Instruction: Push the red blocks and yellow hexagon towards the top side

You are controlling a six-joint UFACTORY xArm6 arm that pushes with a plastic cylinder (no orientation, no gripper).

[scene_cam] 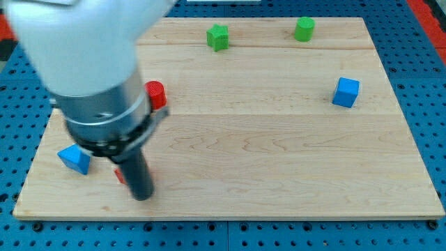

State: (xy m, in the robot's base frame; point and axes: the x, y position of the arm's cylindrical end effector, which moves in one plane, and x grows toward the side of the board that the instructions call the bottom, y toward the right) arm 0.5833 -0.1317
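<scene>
A red round block [156, 93] sits at the view's left, partly behind the arm. A second red block [120, 175] shows only as a sliver beside the dark rod, near the view's bottom left. My tip [142, 196] is at the rod's lower end, touching or right next to that red sliver on its right side. The yellow hexagon does not show; the arm's large grey body covers much of the view's left.
A blue triangular block [74, 159] lies at the left, just left of the rod. A green star-like block [218, 37] and a green block [304, 28] sit near the top edge. A blue cube [345, 92] sits at the right. The wooden board [279, 153] ends close below my tip.
</scene>
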